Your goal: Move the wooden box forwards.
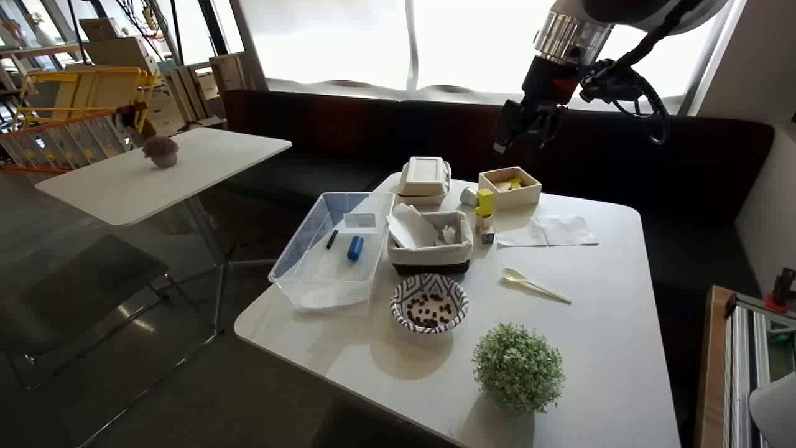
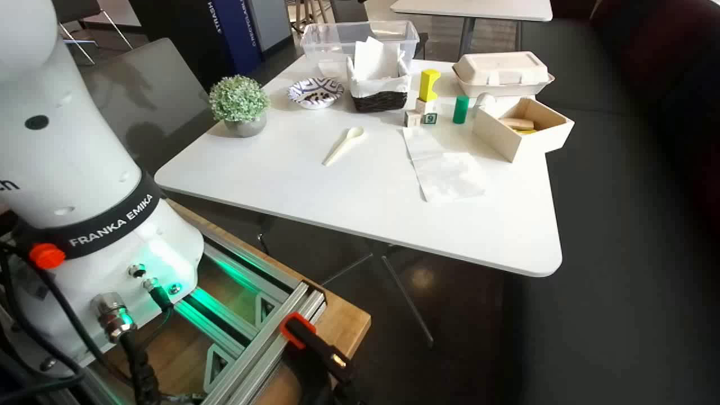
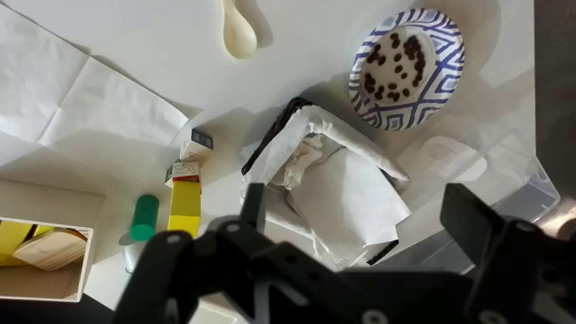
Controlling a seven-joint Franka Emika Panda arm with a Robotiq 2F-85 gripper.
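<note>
The wooden box (image 1: 511, 198) is a pale, open-topped box at the table's edge beside the dark bench. In an exterior view the wooden box (image 2: 543, 143) holds yellow and light-wood pieces. In the wrist view the wooden box (image 3: 49, 203) is cut off at the lower left. My gripper (image 1: 521, 144) hangs above the table's bench side, higher than the box and apart from it. In the wrist view the gripper (image 3: 355, 191) has its fingers wide apart with nothing between them, over the lined basket.
A yellow block (image 2: 428, 84) stands on small letter blocks near a green cylinder (image 2: 460, 109). A lined basket (image 1: 432, 255), clear bin (image 1: 323, 286), clamshell container (image 1: 425, 177) and patterned bowl (image 1: 429, 323) stand nearby. Paper (image 2: 450, 174), a spoon (image 1: 535, 285) and a plant (image 1: 519, 367) are on the table.
</note>
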